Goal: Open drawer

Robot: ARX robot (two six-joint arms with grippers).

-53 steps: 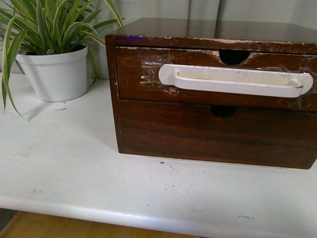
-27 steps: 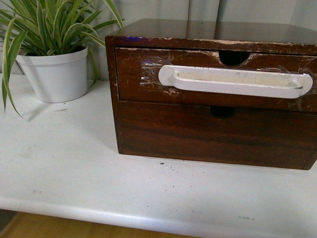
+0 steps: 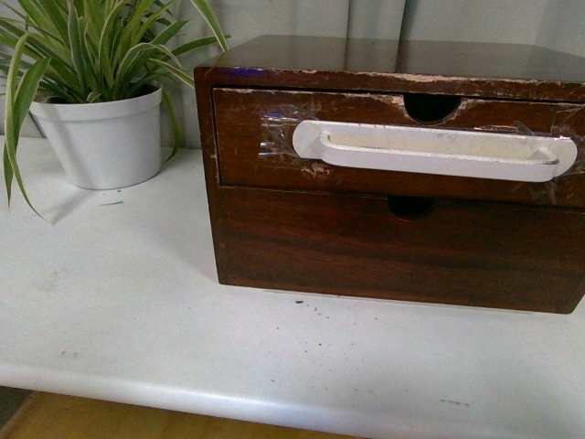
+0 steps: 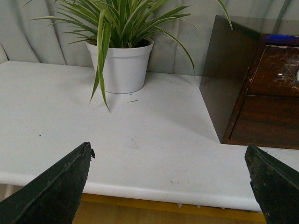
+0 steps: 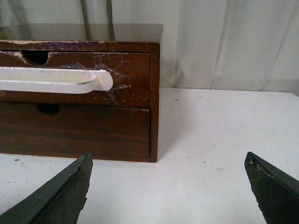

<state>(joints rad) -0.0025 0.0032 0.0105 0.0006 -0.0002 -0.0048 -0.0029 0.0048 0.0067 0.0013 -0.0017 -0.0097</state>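
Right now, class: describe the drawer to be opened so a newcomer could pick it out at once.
On the white table, right of the potted plant, stands a dark wooden chest with two drawers. The drawer is the upper one. Only it has a long white handle taped across its scratched front; the lower drawer has none.

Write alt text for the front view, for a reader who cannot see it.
A dark brown two-drawer wooden chest stands on a white table; its scratched upper drawer, apparently shut, carries a long white bar handle taped below a half-round notch. A green plant in a white pot stands left of it; no arm shows.
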